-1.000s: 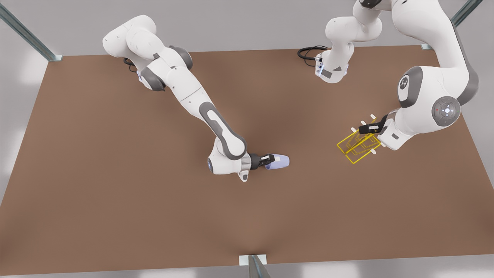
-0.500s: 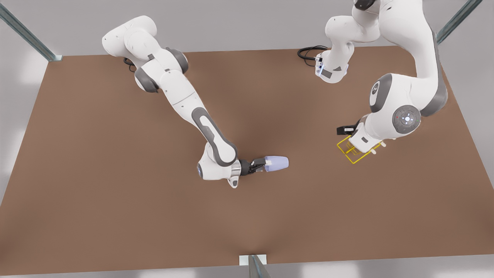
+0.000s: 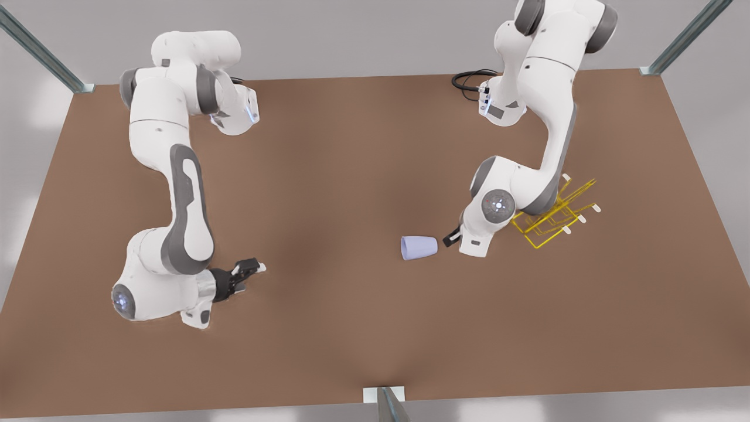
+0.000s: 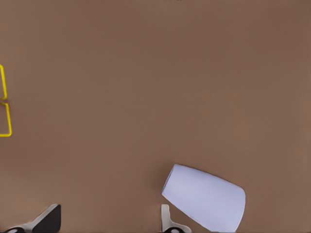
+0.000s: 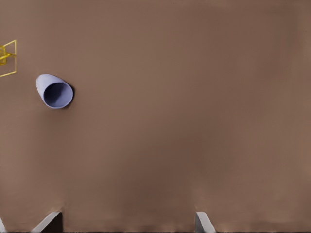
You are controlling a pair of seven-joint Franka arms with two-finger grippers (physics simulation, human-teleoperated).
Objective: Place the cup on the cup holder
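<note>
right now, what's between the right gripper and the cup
Only bare table, from the open right gripper on the front view's left to the tipped cup, in front and right wrist views. The open left gripper sits beside the cup.

Simulated lab: bare brown table point(image 3: 351, 328); metal frame struts point(image 3: 41, 55).

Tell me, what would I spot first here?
The cup lies on its side, mid-table. The left gripper is open just beside it, with the yellow holder behind that arm. The right gripper is open too, far off toward the front view's left.
</note>
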